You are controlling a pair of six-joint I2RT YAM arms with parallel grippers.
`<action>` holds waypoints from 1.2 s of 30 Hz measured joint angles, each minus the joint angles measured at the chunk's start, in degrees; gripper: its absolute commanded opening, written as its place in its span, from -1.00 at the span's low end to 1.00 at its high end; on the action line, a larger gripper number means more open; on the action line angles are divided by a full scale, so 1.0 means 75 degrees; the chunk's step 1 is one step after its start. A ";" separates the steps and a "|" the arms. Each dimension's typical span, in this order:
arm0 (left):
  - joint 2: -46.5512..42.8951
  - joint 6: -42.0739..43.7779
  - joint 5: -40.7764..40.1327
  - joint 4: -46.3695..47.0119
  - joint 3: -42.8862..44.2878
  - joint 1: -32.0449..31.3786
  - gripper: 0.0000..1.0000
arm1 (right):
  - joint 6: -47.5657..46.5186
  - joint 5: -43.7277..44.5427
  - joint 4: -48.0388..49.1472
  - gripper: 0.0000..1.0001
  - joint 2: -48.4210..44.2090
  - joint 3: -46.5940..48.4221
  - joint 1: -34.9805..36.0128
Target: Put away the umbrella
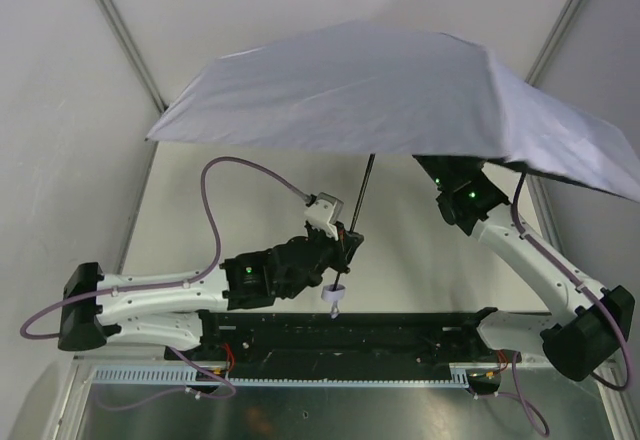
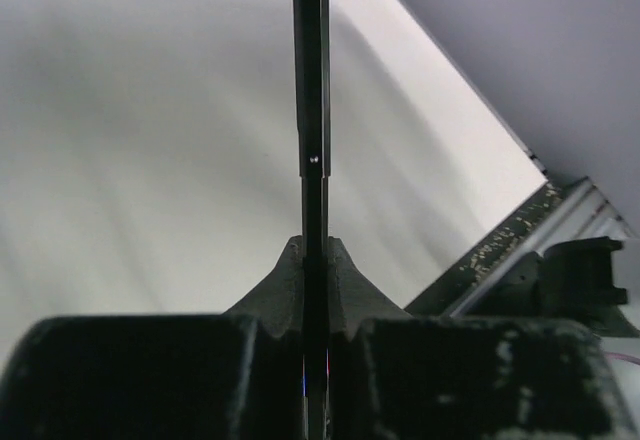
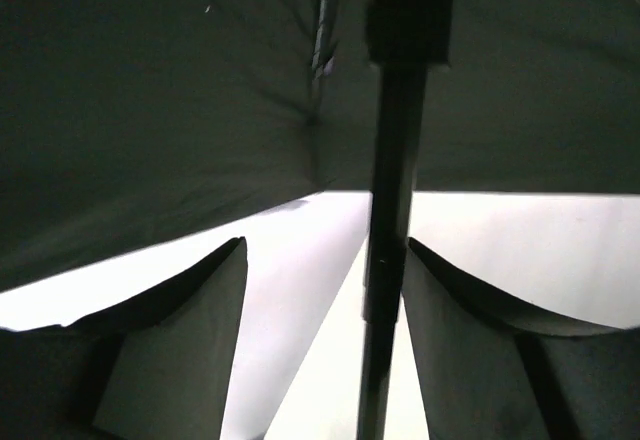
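Currently: left arm lies low across the table (image 1: 420,250), forearm near level. The left gripper (image 1: 345,243) is clamped on the thin black shaft (image 1: 364,188) just above the small pale handle (image 1: 334,296), which hangs below the fingers. Right arm angles up and inward, wrist tucked beneath the canopy (image 1: 300,100). The right gripper (image 3: 325,248) has its jaws spread with the shaft running between them; contact not discernible. The umbrella (image 1: 420,80) is fully open, held roughly upright above the table. Fabric is smooth, matte, lavender-grey, in flat faceted panels with taut edges. Shaft is dark, slim and stepped where sections join.
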 measured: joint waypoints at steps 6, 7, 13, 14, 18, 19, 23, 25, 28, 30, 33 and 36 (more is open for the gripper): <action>0.0044 0.0079 -0.0839 -0.0146 0.0003 -0.0099 -1.00 | 0.0047 0.0874 -0.0603 0.35 0.0213 0.0262 -0.0326; 0.0044 0.0085 -0.0892 -0.0146 0.0003 -0.0099 -1.00 | 0.0079 0.0930 -0.0635 0.34 0.0224 0.0280 -0.0367; 0.0044 0.0052 -0.0976 -0.0137 0.0003 -0.0099 -1.00 | 0.0781 0.1105 -0.0472 0.33 0.0388 0.0414 -0.0868; 0.0044 0.0041 -0.0970 -0.0137 0.0003 -0.0102 -1.00 | 0.0912 0.1096 -0.0408 0.33 0.0423 0.0425 -0.0941; 0.0044 -0.0047 -0.0903 -0.0111 -0.0012 -0.0099 -1.00 | 0.1664 0.1067 0.0020 0.28 0.0723 0.0446 -0.1279; 0.0044 -0.0087 -0.0868 -0.0085 -0.0026 -0.0099 -1.00 | 0.1836 0.1052 0.0125 0.25 0.0816 0.0446 -0.1341; 0.0044 -0.0227 -0.0793 -0.0067 -0.0064 -0.0102 -1.00 | 0.2294 0.1011 0.0364 0.11 0.1110 0.0446 -0.1460; 0.0044 -0.0233 -0.0790 -0.0061 -0.0064 -0.0111 -1.00 | 0.2404 0.1011 0.0414 0.05 0.1198 0.0446 -0.1472; 0.0047 -0.0242 -0.0790 -0.0041 -0.0064 -0.0143 -1.00 | 0.2454 0.1014 0.0525 0.02 0.1300 0.0446 -0.1478; 0.0076 -0.0239 -0.0790 -0.0009 -0.0064 -0.0157 -1.00 | 0.2448 0.1017 0.0548 0.01 0.1364 0.0446 -0.1480; 0.0172 -0.0239 -0.0801 0.0052 -0.0061 -0.0198 -1.00 | 0.2430 0.1040 0.0577 -0.04 0.1463 0.0446 -0.1478; 0.0242 -0.0236 -0.0868 0.0119 -0.0061 -0.0221 -1.00 | 0.2404 0.1078 0.0647 -0.10 0.1515 0.0449 -0.1472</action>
